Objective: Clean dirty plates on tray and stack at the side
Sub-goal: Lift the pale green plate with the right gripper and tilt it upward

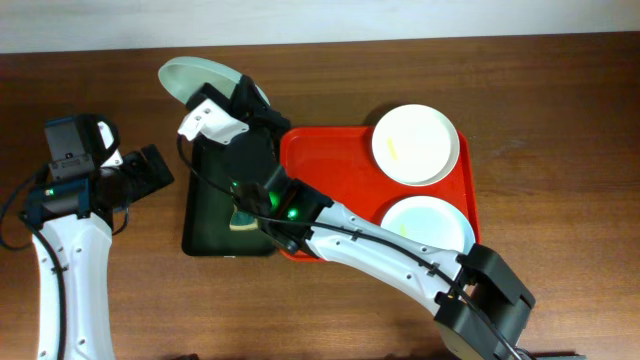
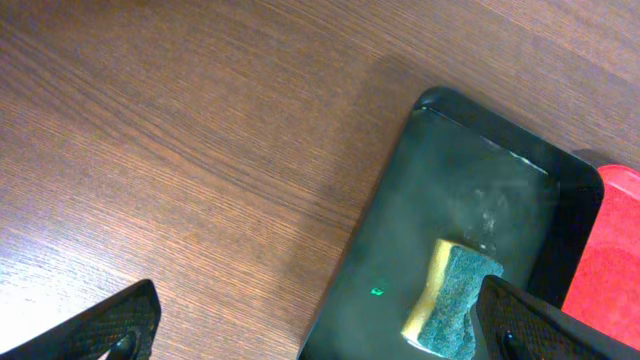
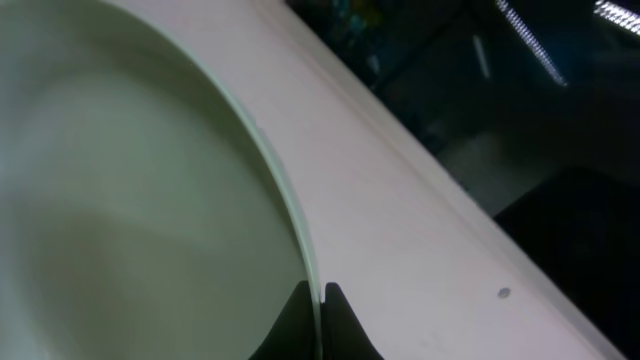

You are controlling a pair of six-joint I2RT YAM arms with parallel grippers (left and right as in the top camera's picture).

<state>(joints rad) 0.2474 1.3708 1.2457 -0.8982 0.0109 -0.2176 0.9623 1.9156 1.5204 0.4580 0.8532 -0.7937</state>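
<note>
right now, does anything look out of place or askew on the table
The white plate overhangs the far rim of the red tray rather than sitting wholly inside, and shows a yellow smear. The mint plate hangs tilted, pinched in the right gripper.

Overhead, the right arm (image 1: 370, 245) covers most of the sponge (image 1: 243, 220); part of the plate (image 1: 195, 78) is probably tucked under the right gripper (image 1: 240, 97) too.

Left hand (image 1: 155, 172) spread wide, right hand (image 3: 318, 305) pinched shut, right arm (image 1: 370, 245) stretched forward-left
</note>
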